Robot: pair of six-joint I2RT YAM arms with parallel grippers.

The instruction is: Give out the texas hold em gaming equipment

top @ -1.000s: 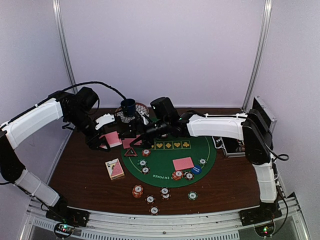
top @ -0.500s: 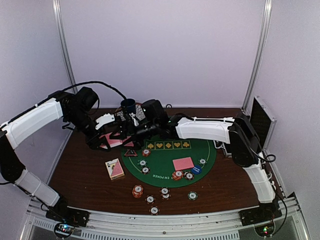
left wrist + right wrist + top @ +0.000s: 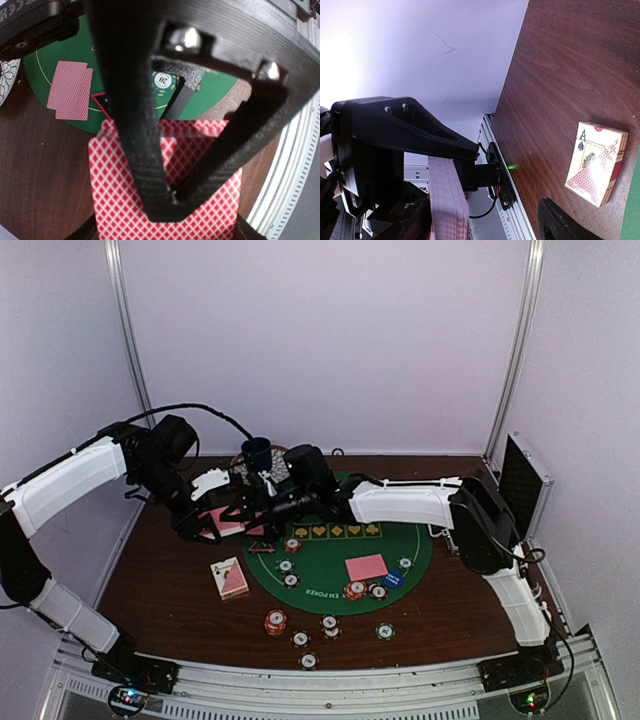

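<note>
Pink-backed deck (image 3: 228,522) hanging left of centre in the top view, just off the left rim of the mat (image 3: 405,535), up off the table by the look of it and clamped flat in the left gripper (image 3: 210,525). Fills the lower half of the left wrist view too, patterned back up, one finger (image 3: 130,125) slanting right across it. Looks like the dealing step to me: two cards (image 3: 366,567) lying on the mat right of centre, chips (image 3: 329,623) dotted over the mat and below it, box (image 3: 230,578) on the wood at the mat's lower left. Next move, best guess: nip the top card with the right gripper (image 3: 246,508), slide it off, carry it to a seat. Calls for a shallow bite on one edge only, plus a rock-steady left hold. Right jaws open, no telling whether they're on the move, with just one dark fingertip (image 3: 560,225) poking in at the bottom of its own view, rest hidden from above. Pose-wise: left arm reaching in from the left edge, wrist dipping toward centre; right arm stretched all the way across from the right, gripper right beside the deck, touching or not impossible to call.
</note>
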